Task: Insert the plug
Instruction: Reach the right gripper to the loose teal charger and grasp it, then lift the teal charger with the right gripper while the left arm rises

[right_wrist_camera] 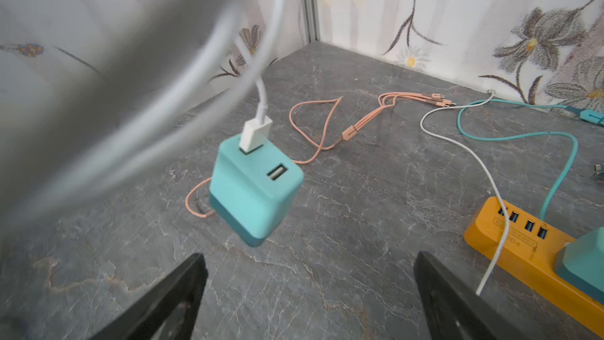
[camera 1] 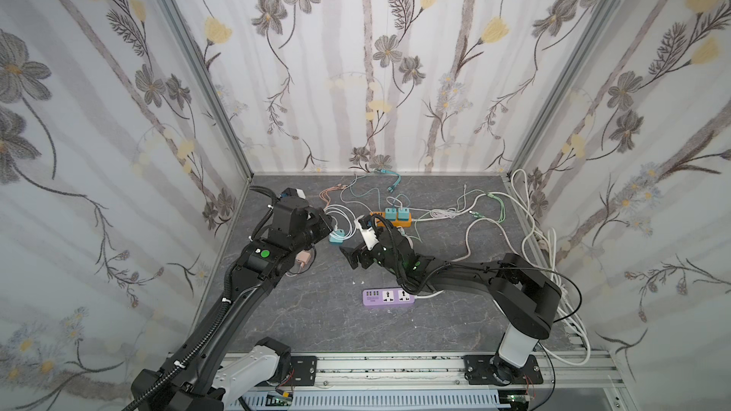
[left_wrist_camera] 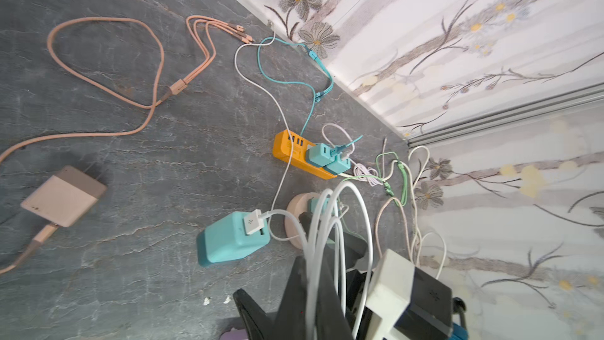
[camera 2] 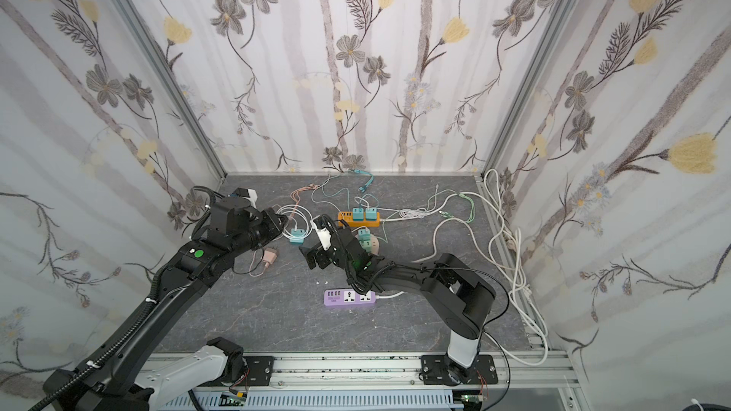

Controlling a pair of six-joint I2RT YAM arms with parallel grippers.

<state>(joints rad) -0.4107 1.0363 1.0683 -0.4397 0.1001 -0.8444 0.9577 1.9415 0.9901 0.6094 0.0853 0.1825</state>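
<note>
The left end effector [camera 1: 326,227] is hard to see. Its tip hides among loops of white cable [right_wrist_camera: 261,96], and it is pinched shut on them. The teal plug [right_wrist_camera: 255,188] sits tilted at the end of that cable. It hangs clear of the surface [right_wrist_camera: 359,197]. The right end effector [right_wrist_camera: 309,263] is wide, near the plug. The orange power strip [right_wrist_camera: 523,256] is cut off at the edge. The surface is dark grey stone. Flower walls [camera 1: 356,53] stand around it.

USB sign: white connector [left_wrist_camera: 251,223] in teal plug [left_wrist_camera: 225,240]
</note>
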